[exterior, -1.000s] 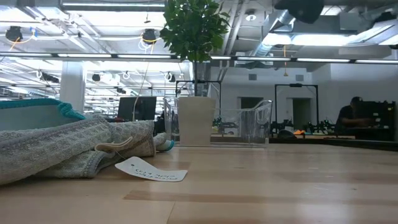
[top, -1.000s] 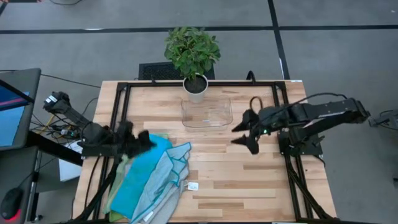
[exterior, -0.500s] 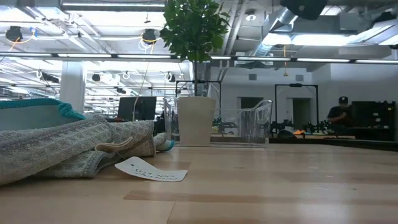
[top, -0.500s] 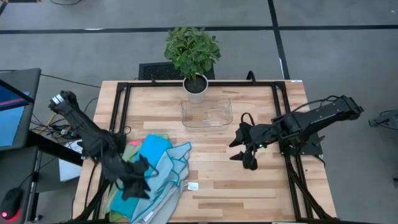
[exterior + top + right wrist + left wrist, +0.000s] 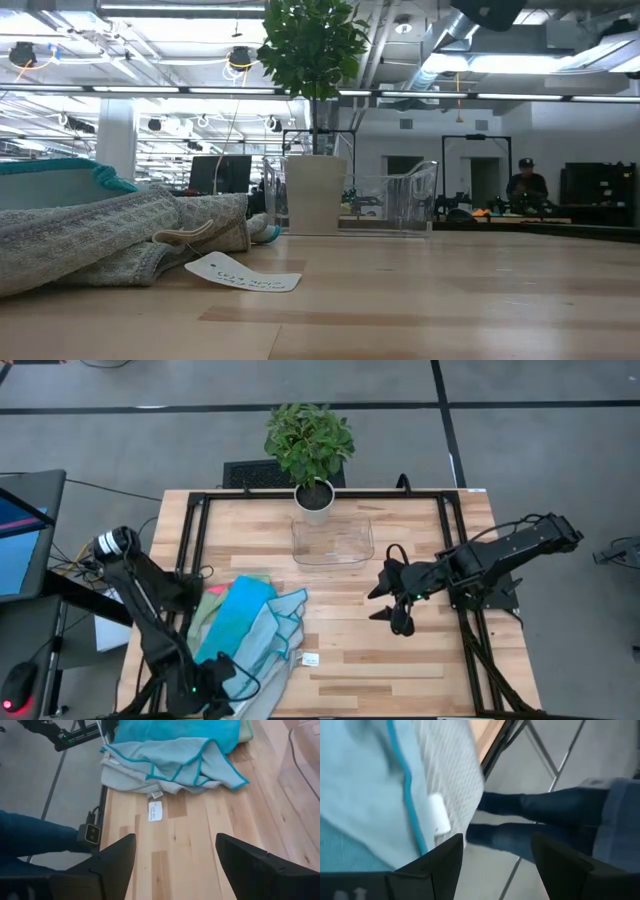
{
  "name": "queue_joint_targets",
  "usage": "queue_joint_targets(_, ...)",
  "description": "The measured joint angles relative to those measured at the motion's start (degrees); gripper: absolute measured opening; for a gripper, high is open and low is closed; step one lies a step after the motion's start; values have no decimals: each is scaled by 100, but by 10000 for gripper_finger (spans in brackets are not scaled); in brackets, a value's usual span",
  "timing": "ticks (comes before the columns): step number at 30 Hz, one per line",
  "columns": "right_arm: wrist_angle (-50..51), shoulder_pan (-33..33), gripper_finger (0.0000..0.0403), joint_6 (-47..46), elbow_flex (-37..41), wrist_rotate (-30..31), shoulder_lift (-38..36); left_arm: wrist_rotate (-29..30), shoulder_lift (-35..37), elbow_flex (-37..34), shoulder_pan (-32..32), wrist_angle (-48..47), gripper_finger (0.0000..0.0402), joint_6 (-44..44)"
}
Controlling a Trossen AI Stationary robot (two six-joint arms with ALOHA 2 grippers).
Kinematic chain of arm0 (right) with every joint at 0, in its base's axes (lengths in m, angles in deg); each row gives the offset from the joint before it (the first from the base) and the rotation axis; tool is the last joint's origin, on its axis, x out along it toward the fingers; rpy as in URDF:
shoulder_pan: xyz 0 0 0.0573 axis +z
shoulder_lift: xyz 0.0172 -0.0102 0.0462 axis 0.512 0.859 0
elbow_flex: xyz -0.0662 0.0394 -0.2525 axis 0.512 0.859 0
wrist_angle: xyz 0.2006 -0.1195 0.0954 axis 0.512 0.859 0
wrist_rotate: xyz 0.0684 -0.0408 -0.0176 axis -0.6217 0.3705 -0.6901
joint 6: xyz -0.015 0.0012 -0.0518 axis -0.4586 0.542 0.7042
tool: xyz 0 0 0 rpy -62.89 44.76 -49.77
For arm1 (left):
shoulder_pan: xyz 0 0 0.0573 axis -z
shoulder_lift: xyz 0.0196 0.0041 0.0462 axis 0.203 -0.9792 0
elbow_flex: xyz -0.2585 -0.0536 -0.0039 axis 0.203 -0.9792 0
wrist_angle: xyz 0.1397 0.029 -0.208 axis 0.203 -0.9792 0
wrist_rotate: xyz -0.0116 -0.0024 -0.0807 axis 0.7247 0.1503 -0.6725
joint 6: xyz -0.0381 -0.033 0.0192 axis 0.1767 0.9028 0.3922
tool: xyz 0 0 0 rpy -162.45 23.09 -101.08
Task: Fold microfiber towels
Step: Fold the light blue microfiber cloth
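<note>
Jaws parted and apparently empty, left gripper (image 5: pixel 222 698) hangs at the desk (image 5: pixel 400 660) edge over microfiber towels (image 5: pixel 250 635); grabbing several layers could drag the pile off.

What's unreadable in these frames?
- Small white tag: print too small in the high view, blurred in the low view.
- Lower towels in the pile: covered by the blue and grey ones, so number unclear.
- Left hand: at the high view's bottom edge; contact with the pile unclear.

Light wooden table (image 5: pixel 400 660) with heaped microfiber towels (image 5: pixel 245 630), white tag (image 5: pixel 310 658), clear tray (image 5: pixel 333 542), potted plant (image 5: pixel 310 450).
</note>
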Motion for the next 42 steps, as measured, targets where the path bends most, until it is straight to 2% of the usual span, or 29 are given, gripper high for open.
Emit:
queue_joint_targets(7, -2, 2, 302, -192, 0, 89, -2, 49, -500, 266, 432, -78, 226, 418)
queue_joint_targets(17, -9, -97, 302, -368, 0, 325, -2, 96, -1630, 1729, 803, -1645, 210, 346)
queue_joint_targets(23, -7, -168, 302, -417, 0, 332, -2, 83, -2275, 1888, 799, -1737, 209, 111)
queue_joint_targets(33, -7, -190, 302, -508, 2, 334, -2, 138, -2176, 1897, 781, -2407, 208, 213)
queue_joint_targets(42, -6, -190, 302, -508, 2, 334, -2, 288, -2178, 1895, 777, -2466, 194, -332)
